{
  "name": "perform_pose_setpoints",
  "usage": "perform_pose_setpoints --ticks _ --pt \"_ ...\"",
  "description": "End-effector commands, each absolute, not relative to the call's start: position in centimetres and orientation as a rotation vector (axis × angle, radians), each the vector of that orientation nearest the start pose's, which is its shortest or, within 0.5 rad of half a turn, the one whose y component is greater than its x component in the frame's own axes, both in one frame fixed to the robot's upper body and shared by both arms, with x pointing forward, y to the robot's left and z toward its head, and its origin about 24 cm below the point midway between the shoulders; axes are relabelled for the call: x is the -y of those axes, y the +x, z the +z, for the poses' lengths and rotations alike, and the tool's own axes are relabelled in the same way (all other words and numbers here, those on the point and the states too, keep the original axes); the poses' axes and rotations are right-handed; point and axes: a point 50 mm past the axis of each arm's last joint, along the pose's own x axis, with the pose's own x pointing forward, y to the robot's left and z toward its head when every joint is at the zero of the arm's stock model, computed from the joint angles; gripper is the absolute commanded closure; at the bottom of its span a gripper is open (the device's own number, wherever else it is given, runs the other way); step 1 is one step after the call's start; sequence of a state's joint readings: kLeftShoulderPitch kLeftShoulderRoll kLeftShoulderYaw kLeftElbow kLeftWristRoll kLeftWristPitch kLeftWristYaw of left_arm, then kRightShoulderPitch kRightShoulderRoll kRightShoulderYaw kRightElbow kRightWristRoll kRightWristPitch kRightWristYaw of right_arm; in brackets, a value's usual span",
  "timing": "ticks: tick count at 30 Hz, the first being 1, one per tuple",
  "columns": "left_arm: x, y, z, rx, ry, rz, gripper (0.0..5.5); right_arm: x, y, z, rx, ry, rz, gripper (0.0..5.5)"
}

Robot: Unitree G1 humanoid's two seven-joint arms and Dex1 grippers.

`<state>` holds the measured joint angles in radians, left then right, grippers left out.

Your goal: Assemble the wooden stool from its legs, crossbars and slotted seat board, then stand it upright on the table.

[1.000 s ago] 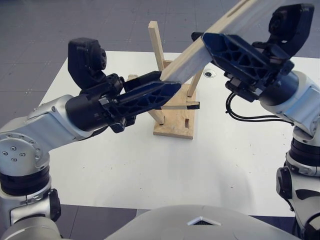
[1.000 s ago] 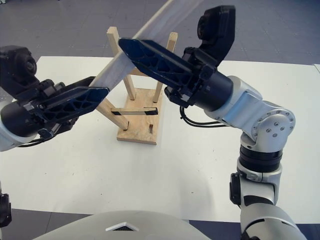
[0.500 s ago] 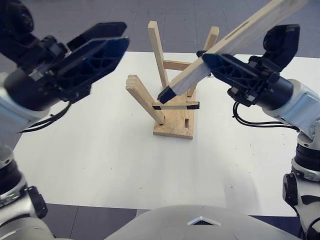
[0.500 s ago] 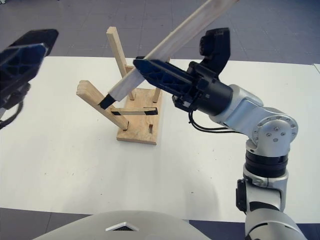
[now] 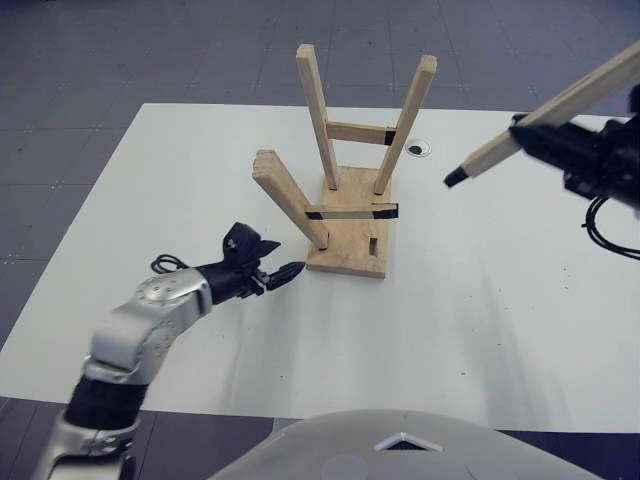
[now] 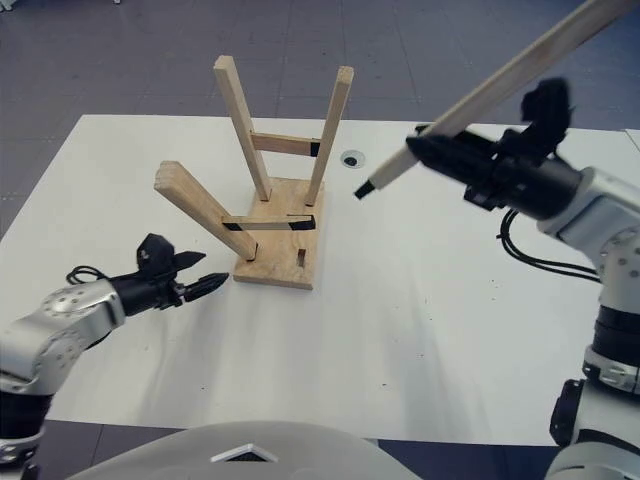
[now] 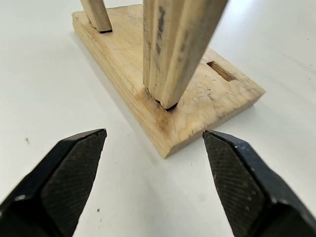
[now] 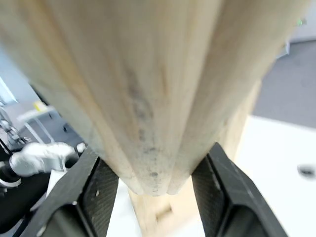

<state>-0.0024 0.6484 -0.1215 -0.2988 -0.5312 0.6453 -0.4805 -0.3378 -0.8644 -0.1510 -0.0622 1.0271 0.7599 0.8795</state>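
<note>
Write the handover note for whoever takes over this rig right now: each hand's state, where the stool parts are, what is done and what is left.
Left hand: open, low over the table, by the near left corner of the board.
Right hand: shut on the fourth leg, in the air right of the board, dark end down.
Done: board lies flat; three legs stand in it, one leaning; two crossbars fitted.
Left: seat the fourth leg in the empty slot and on the lower crossbar's free end, then stand the stool upright.
</note>
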Motion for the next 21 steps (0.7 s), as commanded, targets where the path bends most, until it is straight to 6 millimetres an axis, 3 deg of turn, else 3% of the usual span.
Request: perform_pose_setpoints --ticks 1,4,12,21 --pt "-17.2 23.0 4.9 -0.530 0.092 -0.680 1.86 20.5 27.3 14.2 -0.252 0.187 1.077 3.47" --pt "-16.6 22.9 3.9 -0.567 0.087 -0.682 1.86 18.4 27.9 12.1 -0.242 0.141 1.095 3.47" --pt "-17.0 22.4 1.4 -0.663 0.201 -0.620 1.86 15.8 28.9 9.6 -0.229 0.087 1.173 3.47" --pt "-20.3 21.7 0.8 -0.732 0.259 -0.597 1.86 14.3 29.3 8.3 -0.261 0.038 1.268 3.47"
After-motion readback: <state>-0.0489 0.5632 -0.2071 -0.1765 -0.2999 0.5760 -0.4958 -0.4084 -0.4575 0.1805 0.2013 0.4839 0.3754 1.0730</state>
